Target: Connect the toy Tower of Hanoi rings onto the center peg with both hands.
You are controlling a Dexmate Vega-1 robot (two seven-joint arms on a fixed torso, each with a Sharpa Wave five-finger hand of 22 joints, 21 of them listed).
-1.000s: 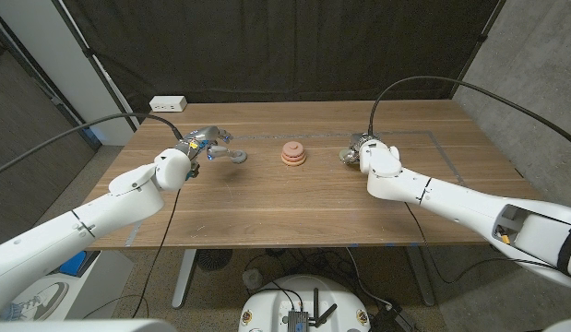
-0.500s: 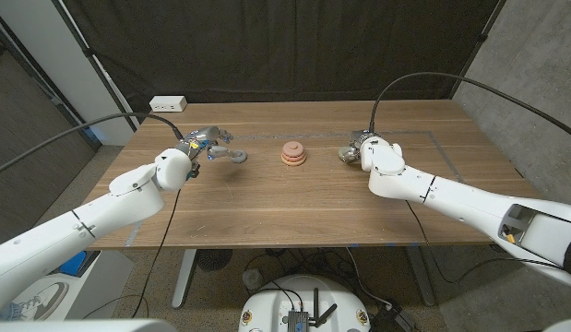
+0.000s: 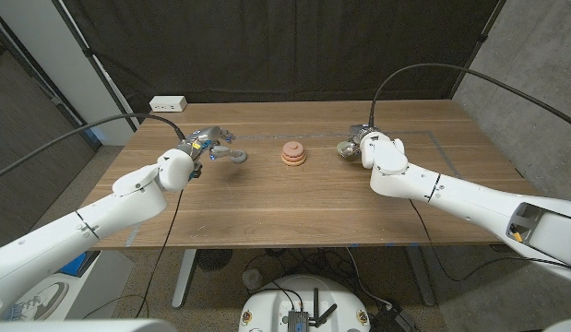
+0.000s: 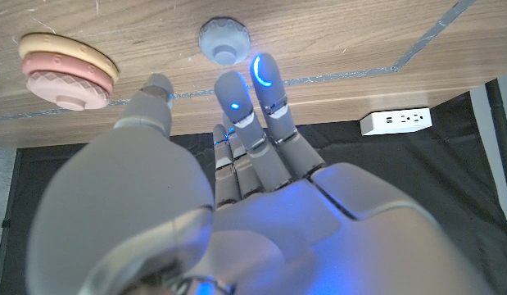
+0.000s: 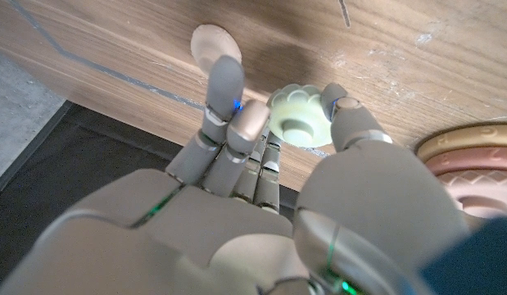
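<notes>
A stack of pink and tan rings (image 3: 293,153) sits in the middle of the table (image 3: 285,207); it also shows in the left wrist view (image 4: 69,65). A grey-blue ring (image 4: 224,39) lies on the wood just beyond my left hand's fingertips (image 4: 265,70), which are spread and hold nothing. In the head view that ring (image 3: 237,157) lies just right of my left hand (image 3: 204,144). My right hand (image 3: 361,148) pinches a pale green ring (image 5: 301,117) between thumb and a finger. A beige disc (image 5: 214,43) lies just past it.
A white power strip (image 3: 167,103) lies at the table's far left corner. Grey tape lines (image 3: 446,152) mark the wood on the right. A dark curtain hangs behind the table.
My right hand has risen slightly. The left hand and the grey-blue ring have stayed in place.
</notes>
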